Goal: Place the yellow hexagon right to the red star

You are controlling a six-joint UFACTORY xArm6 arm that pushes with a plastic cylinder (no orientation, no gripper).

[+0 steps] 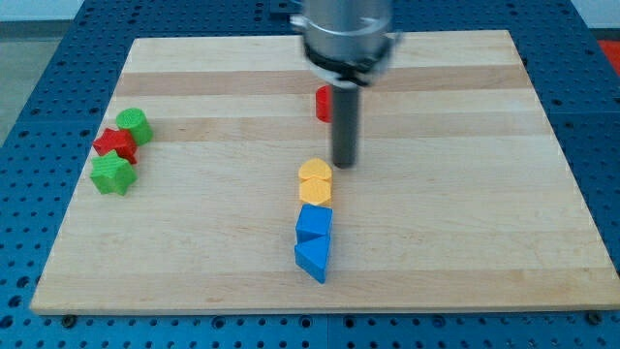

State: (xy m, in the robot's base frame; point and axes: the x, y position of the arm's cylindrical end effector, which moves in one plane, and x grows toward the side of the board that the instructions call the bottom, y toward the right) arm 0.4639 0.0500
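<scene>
My tip (345, 163) rests on the board just right of and slightly above a yellow block (315, 174). A second yellow block (315, 193) touches that one from below. Their shapes are hard to tell apart, so I cannot say which is the hexagon. The red star (114, 143) lies far off at the view's left, wedged between a green block (133, 125) above it and a green star (112, 174) below it.
A blue block (314, 223) and a blue triangular block (312, 259) continue the column below the yellow blocks. A red block (323, 104) sits above my tip, partly hidden behind the rod. The wooden board (465, 194) lies on a blue perforated table.
</scene>
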